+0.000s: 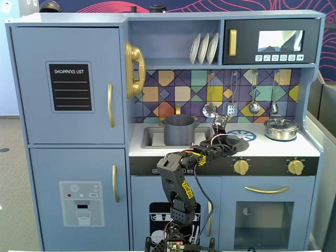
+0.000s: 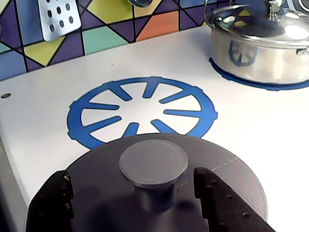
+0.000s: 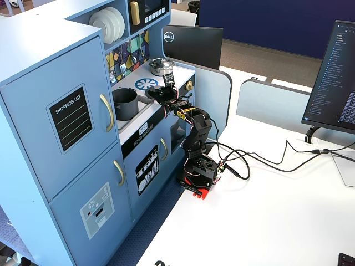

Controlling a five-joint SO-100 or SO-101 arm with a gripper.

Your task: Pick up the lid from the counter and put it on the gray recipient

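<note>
The fingers [image 2: 128, 198] are spread either side of the knob of the lid [image 2: 227, 179], not touching it. The lid lies flat on the white countertop [image 2: 270, 125] beside the blue burner ring [image 2: 140, 113]. The arm [image 1: 181, 181] reaches forward, elbow bent. The gray pot [image 1: 179, 129] sits in the sink.

Setting: an office or lab holding a toy kitchen. The play kitchen [image 1: 157, 131] is a blue wooden unit with a printed burner [image 2: 140, 113], a tiled backsplash [image 1: 220, 92], hanging utensils [image 1: 231, 100], plates [image 1: 203, 48], a mock microwave [image 1: 271, 41] and a "SHOPPING LIST" board [image 1: 70, 87]. It stands beside a white desk [image 3: 277, 210] carrying cables [image 3: 260, 158], with a Dell monitor [image 3: 191, 47], a second screen [image 3: 335, 77] and gray partitions [image 3: 272, 105] nearby.
</note>
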